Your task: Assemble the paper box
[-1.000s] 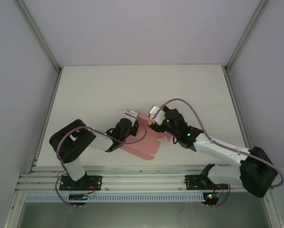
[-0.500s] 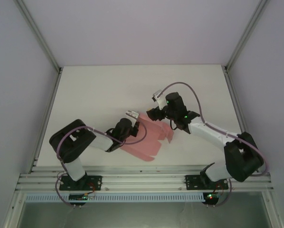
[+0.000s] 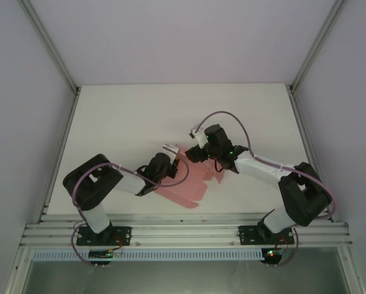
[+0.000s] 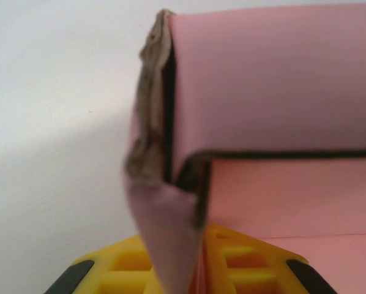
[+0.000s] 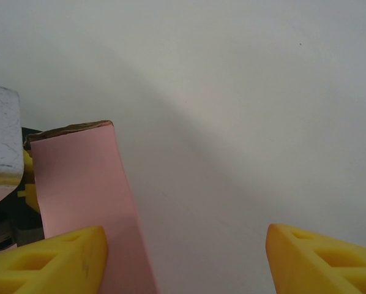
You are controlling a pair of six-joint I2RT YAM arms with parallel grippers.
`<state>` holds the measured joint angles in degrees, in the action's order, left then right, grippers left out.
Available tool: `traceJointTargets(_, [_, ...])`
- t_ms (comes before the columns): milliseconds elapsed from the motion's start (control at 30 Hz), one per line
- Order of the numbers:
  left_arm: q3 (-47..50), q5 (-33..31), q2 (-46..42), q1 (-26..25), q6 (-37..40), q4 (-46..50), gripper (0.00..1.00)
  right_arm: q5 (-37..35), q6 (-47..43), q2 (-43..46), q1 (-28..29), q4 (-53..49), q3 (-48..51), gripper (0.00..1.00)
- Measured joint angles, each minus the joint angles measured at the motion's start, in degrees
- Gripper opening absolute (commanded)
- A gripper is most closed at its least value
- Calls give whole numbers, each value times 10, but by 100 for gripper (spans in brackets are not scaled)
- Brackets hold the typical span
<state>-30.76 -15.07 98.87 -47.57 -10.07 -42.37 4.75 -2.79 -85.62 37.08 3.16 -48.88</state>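
The pink paper box (image 3: pixel 192 177) lies partly folded on the white table between the two arms. My left gripper (image 3: pixel 175 160) is shut on a raised flap at its left side. In the left wrist view the yellow fingers (image 4: pixel 119 269) pinch the pink card (image 4: pixel 275 92) where two walls meet at a corner. My right gripper (image 3: pixel 194 152) hangs open at the box's far edge. Its yellow fingertips (image 5: pixel 317 257) stand wide apart, with an upright pink flap (image 5: pixel 85 196) just inside the left finger and bare table between them.
The white table (image 3: pixel 128 116) stretches behind and to the left of the box. Grey enclosure walls and metal posts (image 3: pixel 51 46) ring the table. The aluminium rail (image 3: pixel 183 236) with both arm bases runs along the near edge.
My right arm lifted off the box's right side, swung back, then came down toward the box's far edge with its jaws open. The left gripper held its grip in place.
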Motion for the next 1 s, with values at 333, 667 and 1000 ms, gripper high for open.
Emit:
traceJointTargets(333, [-54, -39, -21, -1, -16, 82, 0, -85, 22, 77, 1, -22, 12, 90])
traceJointTargets(667, [-77, -84, -78, 0, -97, 197, 0, -157, 66, 237, -84, -70, 51, 99])
traceJointTargets(1000, [-86, -81, -101, 0, -134, 247, 0, -109, 83, 178, -89, -76, 80, 99])
